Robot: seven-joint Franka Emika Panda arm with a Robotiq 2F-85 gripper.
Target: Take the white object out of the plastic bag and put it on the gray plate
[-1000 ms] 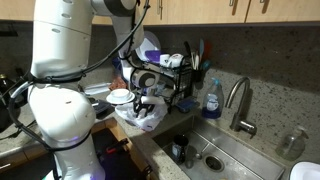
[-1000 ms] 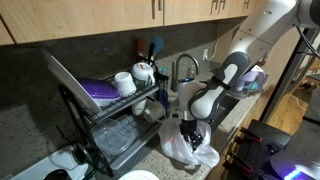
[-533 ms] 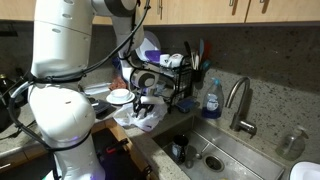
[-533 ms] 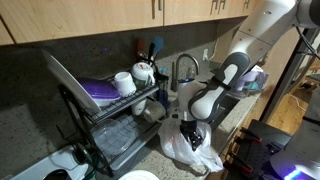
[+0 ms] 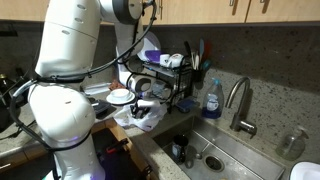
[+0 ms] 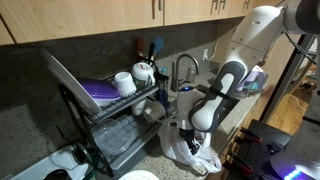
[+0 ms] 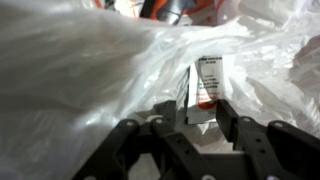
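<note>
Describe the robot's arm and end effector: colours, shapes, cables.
The arm is built of bulky, rounded, glossy white segments with dark bands at the joints. Black cables loop alongside it. The end effector is black, with two blocky, linked fingers.

plastic bag (image 7: 90, 70): translucent white | label (image 7: 207, 85): white with red and black print | tool (image 7: 192, 112): black | soap bottle (image 5: 211, 100): blue

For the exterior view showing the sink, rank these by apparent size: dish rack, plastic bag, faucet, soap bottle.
Largest to smallest, as they look in an exterior view:
1. Dish rack
2. Plastic bag
3. Faucet and soap bottle: these look about alike, so they are not ranked against each other.
</note>
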